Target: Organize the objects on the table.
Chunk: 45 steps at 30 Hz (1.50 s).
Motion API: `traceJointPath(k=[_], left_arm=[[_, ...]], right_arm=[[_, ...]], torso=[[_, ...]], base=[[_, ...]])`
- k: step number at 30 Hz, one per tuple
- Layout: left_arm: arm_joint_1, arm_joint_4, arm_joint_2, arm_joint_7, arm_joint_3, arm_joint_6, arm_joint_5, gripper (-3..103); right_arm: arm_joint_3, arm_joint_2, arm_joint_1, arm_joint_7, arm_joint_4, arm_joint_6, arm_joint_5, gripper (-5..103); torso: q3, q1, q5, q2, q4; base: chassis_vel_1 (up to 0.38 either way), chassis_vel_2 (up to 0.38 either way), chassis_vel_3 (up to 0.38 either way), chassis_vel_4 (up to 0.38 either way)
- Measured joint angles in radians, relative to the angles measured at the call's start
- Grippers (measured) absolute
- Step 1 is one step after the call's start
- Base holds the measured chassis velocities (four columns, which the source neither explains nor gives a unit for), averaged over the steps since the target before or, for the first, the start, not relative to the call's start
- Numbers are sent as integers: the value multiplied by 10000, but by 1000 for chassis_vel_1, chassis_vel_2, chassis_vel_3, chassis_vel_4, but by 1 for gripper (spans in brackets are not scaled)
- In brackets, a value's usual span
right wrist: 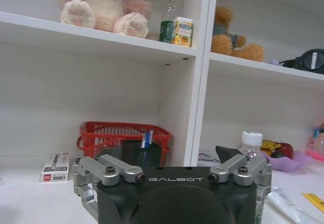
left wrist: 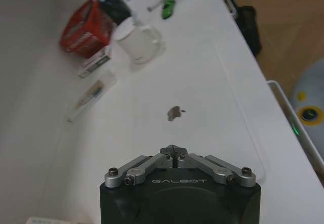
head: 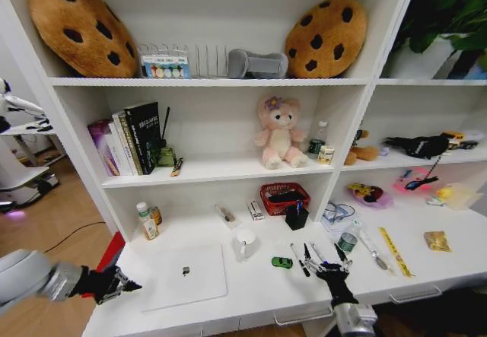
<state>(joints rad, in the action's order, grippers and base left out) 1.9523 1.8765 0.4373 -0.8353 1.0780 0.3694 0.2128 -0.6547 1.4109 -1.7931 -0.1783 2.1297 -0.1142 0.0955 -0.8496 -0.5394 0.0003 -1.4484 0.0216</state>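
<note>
Left gripper (left wrist: pixel 173 152) pinched together, empty, over laptop (head: pixel 186 276) at desk's 7 o'clock; right gripper (head: pixel 332 267) spread above pens (head: pixel 300 259) at 5 – descend straight, centre one pen

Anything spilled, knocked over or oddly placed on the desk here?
Nothing spilled or damaged. The white mug stands upright and the laptop lies flat and closed. The pens and green toy car lie loose near the desk's front edge, scattered rather than sorted.
</note>
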Motion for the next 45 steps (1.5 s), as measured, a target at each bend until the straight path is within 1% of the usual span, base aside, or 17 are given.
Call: traceJointPath(k=[3, 4, 6, 7, 10, 11, 13, 17, 21, 23, 26, 29, 31, 33, 37, 40, 45], left_arm=[[-64, -10, 1808, 1817, 18, -566, 1090, 0], [-64, -10, 1808, 1817, 18, -566, 1090, 0], [-55, 187, 3110, 2930, 110, -879, 1965, 0], [-55, 187, 3110, 2930, 110, -879, 1965, 0], [68, 598, 4698, 3959, 276, -1075, 2540, 0], [68, 598, 4698, 3959, 276, -1075, 2540, 0], [132, 981, 5663, 4903, 404, -1297, 2780, 0], [175, 1334, 6167, 5673, 524, -1624, 3081, 1], [180, 2000, 6641, 6443, 691, -2087, 3483, 17], [199, 2553, 7043, 6964, 701, -2515, 3686, 28], [284, 3002, 7384, 7208, 652, -2822, 3560, 33], [360, 3714, 7818, 7519, 477, -3428, 3340, 51], [347, 3862, 7892, 7533, 476, -3507, 3326, 51], [302, 4210, 8019, 7542, 590, -3679, 3346, 61], [342, 4243, 8003, 7384, 697, -3688, 3367, 72], [407, 4129, 7962, 7057, 770, -3533, 3370, 89], [417, 4139, 8080, 6898, 795, -3433, 3371, 97]], right_arm=[[127, -218, -403, -212, 250, -16, 21, 100], [127, -218, -403, -212, 250, -16, 21, 100], [261, -348, -526, -384, 413, -55, -7, 100], [261, -348, -526, -384, 413, -55, -7, 100], [332, -503, -589, -377, 703, -38, -79, 100], [332, -503, -589, -377, 703, -38, -79, 100], [352, -690, -698, -135, 959, -96, -3, 100], [338, -854, -818, 11, 1100, -238, 75, 100], [259, -971, -1001, 934, 1373, -489, 596, 103], [400, -1074, -1055, 1240, 1493, -617, 726, 96], [493, -1155, -1057, 1280, 1561, -557, 786, 99], [539, -1232, -1046, 1216, 1568, -395, 877, 100], [535, -1246, -1036, 1146, 1550, -357, 866, 100], [511, -1288, -1004, 801, 1527, 95, 963, 100], [507, -1349, -1040, 769, 1588, 624, 1264, 100], [564, -1471, -1223, 1380, 1662, 1013, 1888, 100], [607, -1576, -1316, 1657, 1673, 1246, 2210, 100]], torso=[[0, 0, -4, -1, -4], [0, 0, -4, -1, -4], [1, 0, -2, -1, -4], [1, 0, -2, -1, -4], [0, 0, -2, -1, -8], [0, 0, -2, -1, -8], [0, 1, -1, -1, -6], [0, 0, 0, -1, -2], [0, 0, 0, -1, 1], [0, 0, 0, -1, -1], [0, 0, 0, -1, -4], [-1, 0, 0, -1, -5], [-1, 0, -1, -1, -4], [-1, 0, 0, -1, -3], [-1, -1, -1, 0, -1], [-1, -1, -2, 0, -3], [-1, 0, -3, 1, -2]], base=[[0, 0, 0, 0], [0, 0, 0, 0], [0, 0, 0, 0], [0, 0, 0, 0], [0, 0, 0, 0], [0, 0, 0, 0], [0, 0, 0, 0], [0, 0, 0, 0], [0, 0, 0, 0], [0, 0, 0, 0], [0, 0, 0, 0], [0, 0, 0, 0], [0, 0, 0, 0], [0, 0, 0, 0], [0, 0, 0, 0], [0, 0, 0, 0], [0, 0, 0, 0]])
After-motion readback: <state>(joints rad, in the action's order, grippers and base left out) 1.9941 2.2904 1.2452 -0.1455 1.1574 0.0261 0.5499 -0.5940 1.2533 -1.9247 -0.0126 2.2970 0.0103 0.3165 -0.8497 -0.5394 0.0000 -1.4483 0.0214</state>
